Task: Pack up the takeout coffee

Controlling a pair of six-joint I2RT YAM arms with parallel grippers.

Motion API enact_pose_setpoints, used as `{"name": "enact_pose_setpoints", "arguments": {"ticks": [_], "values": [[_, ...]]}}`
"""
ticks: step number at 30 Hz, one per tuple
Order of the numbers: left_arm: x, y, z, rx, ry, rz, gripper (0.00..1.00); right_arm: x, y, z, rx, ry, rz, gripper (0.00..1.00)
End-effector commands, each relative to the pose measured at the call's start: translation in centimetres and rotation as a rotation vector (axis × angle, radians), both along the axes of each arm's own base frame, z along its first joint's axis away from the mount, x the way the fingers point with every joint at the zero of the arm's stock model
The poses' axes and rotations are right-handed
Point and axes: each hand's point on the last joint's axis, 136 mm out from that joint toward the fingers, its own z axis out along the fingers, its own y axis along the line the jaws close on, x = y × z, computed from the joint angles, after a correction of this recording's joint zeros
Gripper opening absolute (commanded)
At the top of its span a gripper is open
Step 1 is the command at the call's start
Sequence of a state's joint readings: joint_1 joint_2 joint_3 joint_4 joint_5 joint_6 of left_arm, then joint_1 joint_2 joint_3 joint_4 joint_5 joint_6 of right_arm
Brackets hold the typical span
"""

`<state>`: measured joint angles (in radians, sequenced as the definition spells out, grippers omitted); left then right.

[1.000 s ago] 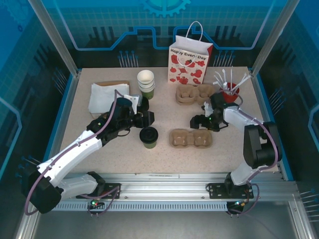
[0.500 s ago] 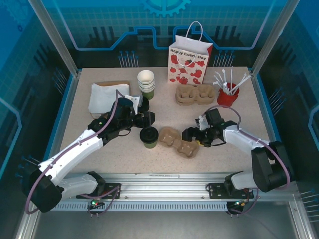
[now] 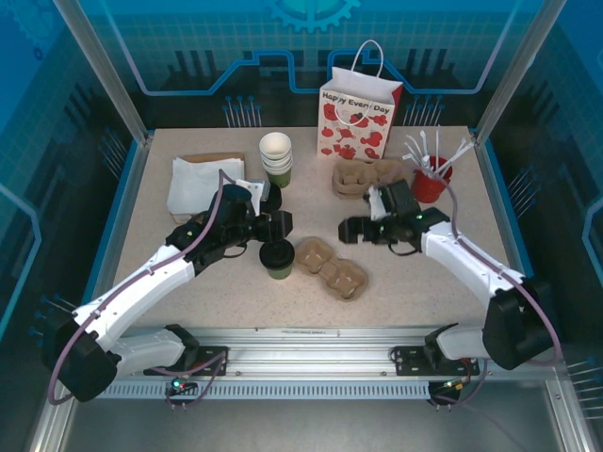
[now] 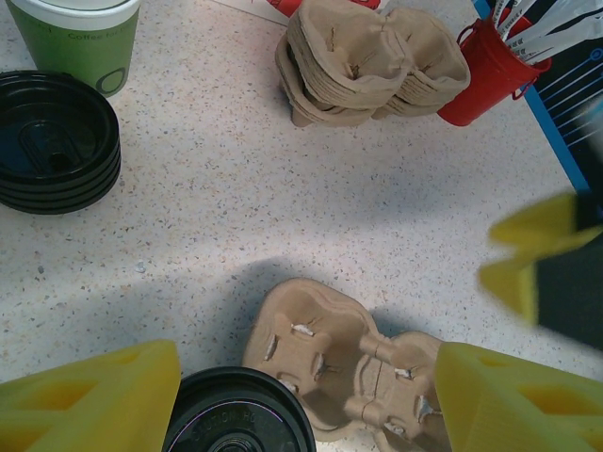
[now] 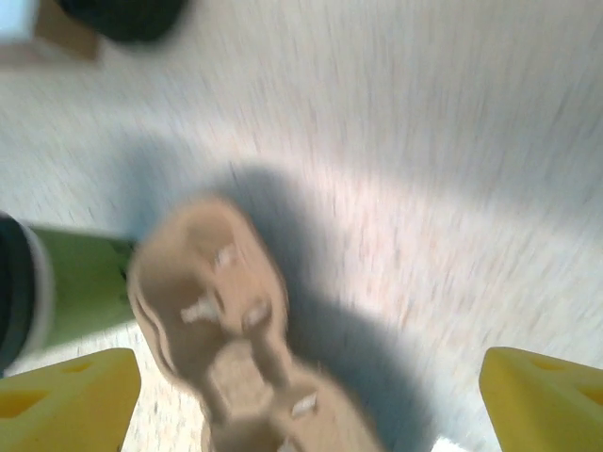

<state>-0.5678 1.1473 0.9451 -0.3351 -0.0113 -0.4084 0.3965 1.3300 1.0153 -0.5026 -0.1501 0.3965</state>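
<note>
The takeout coffee (image 3: 279, 260) was olive-green with a black lid. The bench (image 3: 396, 301) was speckled beige. At its far edge the gift bag (image 3: 359, 121) was white with red blotches. The pot (image 3: 432, 184) was red, the cup carrier (image 3: 330, 267) cardboard brown.

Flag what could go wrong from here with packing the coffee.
The loose carrier lies right beside the lidded cup; the open left gripper closing on the cup might catch it too. The gift bag stands unsupported at the far edge and could tip when the cup goes in.
</note>
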Motion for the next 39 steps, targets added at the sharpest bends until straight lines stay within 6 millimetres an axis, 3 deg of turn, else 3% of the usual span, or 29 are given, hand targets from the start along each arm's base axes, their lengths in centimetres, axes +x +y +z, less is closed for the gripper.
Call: {"name": "enact_pose_setpoints", "arguments": {"ticks": [1,5,9,14,21,29,30,31,33,39], "values": [[0.1,-0.3,1.4,0.006,-0.043,-0.019,0.74,4.4,-2.5,7.0,-0.154,-0.282,-0.015,0.92],[0.6,-0.7,2.8,-0.008,-0.075,-0.031,0.74,9.9,-5.3,11.9,-0.17,-0.423,-0.133,0.8],[1.0,-1.1,4.3,-0.025,-0.11,-0.043,0.74,14.9,-8.2,14.8,-0.172,-0.486,-0.25,0.74],[1.2,-1.4,5.5,-0.037,-0.132,-0.053,0.74,20.7,-11.3,15.1,-0.103,-0.425,-0.427,0.59],[1.4,-1.4,5.1,-0.018,-0.114,-0.05,0.74,26.9,-11.9,13.9,-0.09,-0.372,-0.505,0.55],[1.6,-1.7,4.4,-0.014,-0.092,-0.056,0.74,30.7,-12.2,12.4,-0.113,-0.336,-0.526,0.49],[1.6,-1.7,4.4,-0.015,-0.089,-0.055,0.74,30.8,-12.3,12.7,-0.119,-0.343,-0.529,0.47],[1.6,-1.8,4.2,-0.014,-0.086,-0.057,0.74,31.4,-12.3,11.5,-0.129,-0.327,-0.53,0.45],[1.7,-1.9,4.2,-0.017,-0.082,-0.061,0.74,31.8,-12.8,11.1,-0.152,-0.327,-0.545,0.41],[1.7,-2.1,4.0,-0.019,-0.073,-0.067,0.74,32.6,-13.1,11.0,-0.143,-0.345,-0.56,0.25]]}}
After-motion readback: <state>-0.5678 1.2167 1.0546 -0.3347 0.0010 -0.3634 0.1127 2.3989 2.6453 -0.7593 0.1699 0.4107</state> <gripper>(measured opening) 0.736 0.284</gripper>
